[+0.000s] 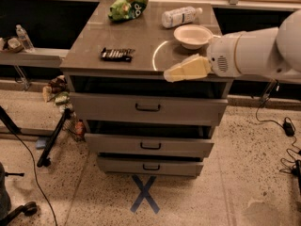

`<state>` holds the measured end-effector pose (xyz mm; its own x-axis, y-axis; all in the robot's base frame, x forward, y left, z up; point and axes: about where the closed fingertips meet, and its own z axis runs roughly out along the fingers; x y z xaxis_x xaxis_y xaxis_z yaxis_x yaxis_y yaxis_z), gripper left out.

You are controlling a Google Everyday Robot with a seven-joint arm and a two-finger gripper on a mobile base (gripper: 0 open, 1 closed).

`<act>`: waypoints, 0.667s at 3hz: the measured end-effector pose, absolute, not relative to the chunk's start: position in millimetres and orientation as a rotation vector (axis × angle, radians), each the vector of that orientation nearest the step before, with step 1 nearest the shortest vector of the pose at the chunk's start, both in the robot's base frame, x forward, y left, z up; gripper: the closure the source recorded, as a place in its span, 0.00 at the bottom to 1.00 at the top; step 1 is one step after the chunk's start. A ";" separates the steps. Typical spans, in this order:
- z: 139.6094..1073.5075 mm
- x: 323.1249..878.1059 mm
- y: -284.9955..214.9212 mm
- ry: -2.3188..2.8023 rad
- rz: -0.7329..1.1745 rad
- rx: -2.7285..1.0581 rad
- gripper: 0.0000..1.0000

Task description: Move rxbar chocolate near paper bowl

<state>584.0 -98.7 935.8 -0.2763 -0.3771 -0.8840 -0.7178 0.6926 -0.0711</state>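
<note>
**A:** Spotted the small flat black-wrapped rxbar chocolate with the pale lettering?

**B:** Yes. Lying flat on the grey-topped bench, close to the front edge and toward the front left corner. Touched by nothing.

**A:** And the shallow round white paper bowl?

**B:** Sitting upright toward the right edge, roughly midway between front and back. Well apart from the rxbar chocolate.

**A:** Found the hand?

**B:** Pale cream, wedge-shaped hand, on the end of a thick white arm reaching in from the right. Poised at the front edge, nearer the front right corner, tip pointing left. Near the paper bowl but on the front side of it, not touching. Well apart from the rxbar chocolate too.

**A:** Open or closed?

**B:** Cannot tell how far open. Nothing seen in its grasp.

**A:** Anything else on top?

**B:** Clear plastic bottle with a white label, lying on its side near the back edge, just behind the paper bowl. Crumpled green snack bag at the back edge as well, left of the bottle.

**A:** And below?

**B:** Three grey drawers with dark handles under the front edge, with a dark gap above each. Blue taped X on the speckled floor in front.
</note>
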 end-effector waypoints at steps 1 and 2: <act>922.3 613.1 -56.1 1.819 0.457 -0.780 0.00; 910.9 634.4 -23.9 1.767 0.377 -0.822 0.00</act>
